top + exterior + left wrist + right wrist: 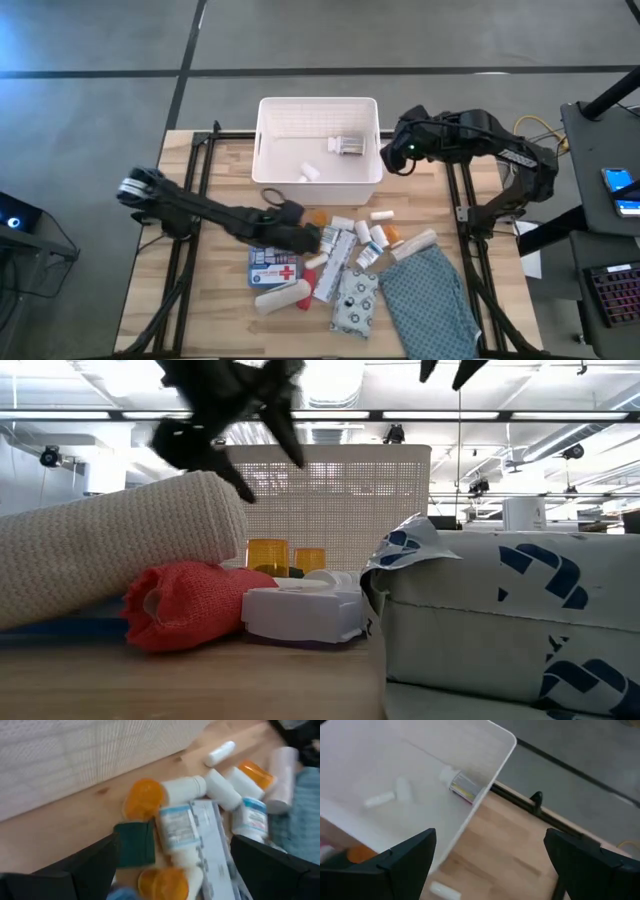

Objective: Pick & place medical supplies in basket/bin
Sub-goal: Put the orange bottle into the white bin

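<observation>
Left gripper (312,238): jaws spread wide, holding nothing — it hangs over the far-left edge of the heap of medical supplies (340,265).

Supplies under it: in the left wrist view an orange vial (144,799), a white pill bottle (184,787) and a labelled box (176,826) lie between the two fingers, touching one another.

Blue first-aid box (274,268): just on the near side of the left gripper, flat on the table, with a rolled bandage (280,297) nearer still.

Basket (272,172): just beyond the left gripper; a silver-wrapped item (347,146) and a small white bottle (309,172) already lie inside.

Right gripper (399,153): jaws apart and empty, hovering beside the basket's right wall, above bare table.

Teal cloth (430,295): well to the near side of the right gripper, touching the heap's right edge — not part of the job.

Risk: the pieces are packed close, so closing could catch two at once or squeeze a round bottle sideways out of the fingers.

In the way: the basket's near wall stands between the heap and the drop, so a low carry could clip its rim.
</observation>
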